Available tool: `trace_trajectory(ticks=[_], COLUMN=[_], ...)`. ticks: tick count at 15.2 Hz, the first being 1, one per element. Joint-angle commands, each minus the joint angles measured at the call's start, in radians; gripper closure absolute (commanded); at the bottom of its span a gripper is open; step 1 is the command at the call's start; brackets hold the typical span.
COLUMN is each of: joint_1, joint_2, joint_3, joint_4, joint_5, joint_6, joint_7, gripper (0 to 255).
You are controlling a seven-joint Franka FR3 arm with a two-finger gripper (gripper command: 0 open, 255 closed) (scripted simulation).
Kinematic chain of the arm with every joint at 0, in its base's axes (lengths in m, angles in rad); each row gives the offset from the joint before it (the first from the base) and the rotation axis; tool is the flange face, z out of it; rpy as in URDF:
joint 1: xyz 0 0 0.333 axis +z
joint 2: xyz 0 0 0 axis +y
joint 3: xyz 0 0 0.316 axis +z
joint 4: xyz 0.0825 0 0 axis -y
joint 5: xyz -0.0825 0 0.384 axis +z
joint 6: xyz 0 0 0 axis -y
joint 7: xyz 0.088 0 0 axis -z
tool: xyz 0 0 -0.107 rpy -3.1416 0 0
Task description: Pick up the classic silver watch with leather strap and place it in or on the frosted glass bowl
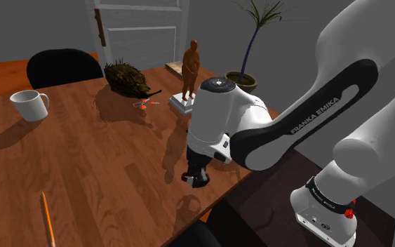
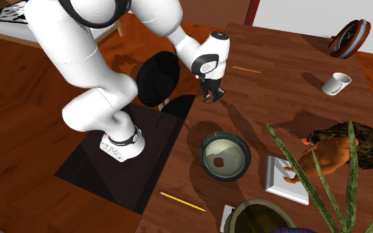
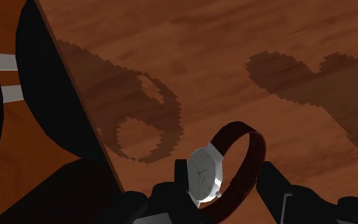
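since the gripper (image 3: 225, 173) pinches the watch (image 3: 204, 177) by its strap, well apart from the bowl (image 2: 203, 157), the pickup looks done; carrying and placing remain.

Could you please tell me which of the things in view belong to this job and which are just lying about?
Part of the job:
- silver watch, clasped in the gripper
- round bowl, where the watch goes

Just lying about:
- white mug
- brown figurine
- pencil
- potted plant
- dark spiky object
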Motion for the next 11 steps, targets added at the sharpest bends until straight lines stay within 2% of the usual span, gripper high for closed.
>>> trace_trajectory(ticks=[1, 3, 5, 11], joint_1=[-0.011, 0.014, 0.047, 0.123], joint_2=[-0.069, -0.131, -0.179, -0.288], joint_3=[0.023, 0.003, -0.029, -0.116], joint_4=[0.005, 0.013, 0.022, 0.052], joint_5=[0.121, 0.212, 0.273, 0.374], joint_6=[-0.031, -0.068, -0.107, -0.218], joint_7=[-0.086, -0.151, -0.196, -0.271], gripper=[255, 255, 255, 255])
